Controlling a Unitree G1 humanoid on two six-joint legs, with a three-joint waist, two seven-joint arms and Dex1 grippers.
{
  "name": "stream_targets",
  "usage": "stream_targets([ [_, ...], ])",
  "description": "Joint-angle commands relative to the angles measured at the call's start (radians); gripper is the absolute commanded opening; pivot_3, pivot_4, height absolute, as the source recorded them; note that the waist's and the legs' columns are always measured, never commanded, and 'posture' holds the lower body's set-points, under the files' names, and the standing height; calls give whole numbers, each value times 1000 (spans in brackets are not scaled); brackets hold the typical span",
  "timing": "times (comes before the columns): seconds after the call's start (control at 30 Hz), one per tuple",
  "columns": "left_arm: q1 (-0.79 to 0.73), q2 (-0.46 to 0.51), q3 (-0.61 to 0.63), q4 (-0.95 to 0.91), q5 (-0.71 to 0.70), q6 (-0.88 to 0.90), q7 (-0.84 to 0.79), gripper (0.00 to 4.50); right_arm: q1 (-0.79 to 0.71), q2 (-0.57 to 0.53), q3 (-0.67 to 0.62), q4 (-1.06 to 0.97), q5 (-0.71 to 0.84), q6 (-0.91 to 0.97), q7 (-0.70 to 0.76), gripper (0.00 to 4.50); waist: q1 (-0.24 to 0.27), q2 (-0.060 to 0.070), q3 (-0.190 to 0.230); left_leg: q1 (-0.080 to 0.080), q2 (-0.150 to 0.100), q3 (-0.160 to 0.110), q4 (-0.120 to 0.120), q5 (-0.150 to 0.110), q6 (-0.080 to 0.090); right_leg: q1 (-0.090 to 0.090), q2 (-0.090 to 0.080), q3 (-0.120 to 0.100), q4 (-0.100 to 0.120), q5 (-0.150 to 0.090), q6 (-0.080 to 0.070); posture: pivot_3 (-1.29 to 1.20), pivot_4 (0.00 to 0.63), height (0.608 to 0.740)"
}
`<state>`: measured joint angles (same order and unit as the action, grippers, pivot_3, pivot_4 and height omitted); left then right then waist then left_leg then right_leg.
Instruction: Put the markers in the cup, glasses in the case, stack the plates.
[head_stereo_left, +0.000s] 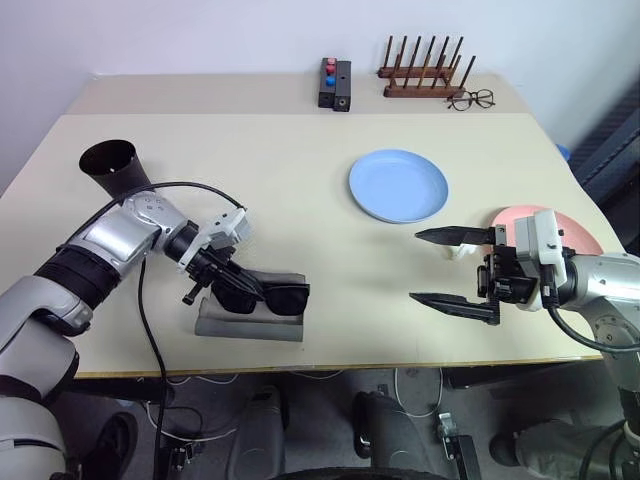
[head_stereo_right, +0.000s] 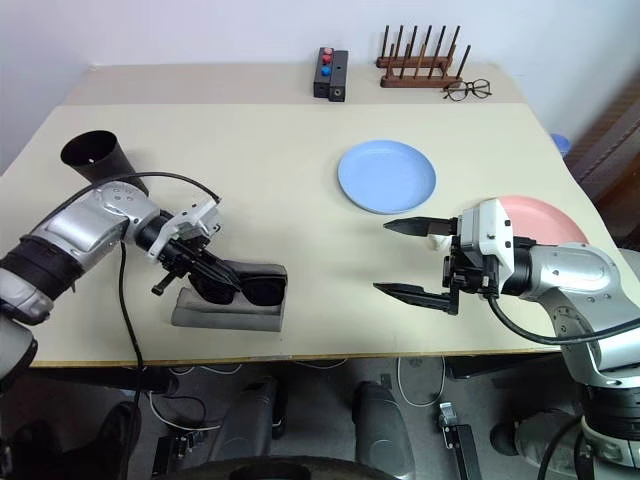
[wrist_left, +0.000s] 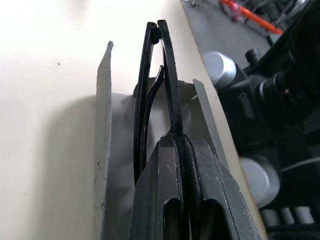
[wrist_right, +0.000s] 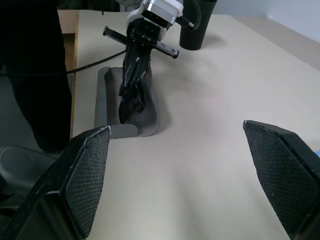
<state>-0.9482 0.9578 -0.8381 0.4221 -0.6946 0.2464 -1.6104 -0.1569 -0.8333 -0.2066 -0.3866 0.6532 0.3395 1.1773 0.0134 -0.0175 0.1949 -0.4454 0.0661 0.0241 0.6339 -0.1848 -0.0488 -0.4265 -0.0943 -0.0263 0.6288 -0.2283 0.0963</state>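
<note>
My left gripper (head_stereo_left: 248, 292) is shut on the black glasses (head_stereo_left: 282, 297), folded and held edge-up. It holds them down in the open mouth of the grey case (head_stereo_left: 250, 326), which lies near the table's front edge. In the left wrist view the glasses (wrist_left: 170, 75) stand between the case's two flaps (wrist_left: 103, 125). The black cup (head_stereo_left: 112, 165) stands at the far left. A light blue plate (head_stereo_left: 398, 185) lies mid-table, and a pink plate (head_stereo_left: 575, 232) lies behind my right gripper (head_stereo_left: 415, 266), which hovers open and empty. The markers are hidden; I cannot identify a small whitish bit (head_stereo_left: 458, 252) by the right gripper.
Along the table's far edge stand a small black block with red and blue knobs (head_stereo_left: 335, 83) and a wooden peg rack (head_stereo_left: 420, 75). Thin wire spectacles (head_stereo_left: 471, 99) lie next to the rack. Bare tabletop (head_stereo_left: 350, 270) lies between the two grippers.
</note>
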Motion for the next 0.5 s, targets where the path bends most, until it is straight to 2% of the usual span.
stream_targets([
  [0.03, 7, 30, -2, -60, -52, 52, -4, 44, 1, 2, -29, -27, 27, -5, -8, 4355, -1, 0, 0, 0, 0, 0, 0, 0, 0, 0, 0, 0, 0, 0, 0, 0, 150, 740],
  [0.5, 40, 83, -45, -76, 4, -26, -4, 44, -11, -2, -24, -21, 38, -1, -20, 4355, 0, 0, 0, 0, 0, 0, 0, 0, 0, 0, 0, 0, 0, 0, 0, 0, 150, 740],
])
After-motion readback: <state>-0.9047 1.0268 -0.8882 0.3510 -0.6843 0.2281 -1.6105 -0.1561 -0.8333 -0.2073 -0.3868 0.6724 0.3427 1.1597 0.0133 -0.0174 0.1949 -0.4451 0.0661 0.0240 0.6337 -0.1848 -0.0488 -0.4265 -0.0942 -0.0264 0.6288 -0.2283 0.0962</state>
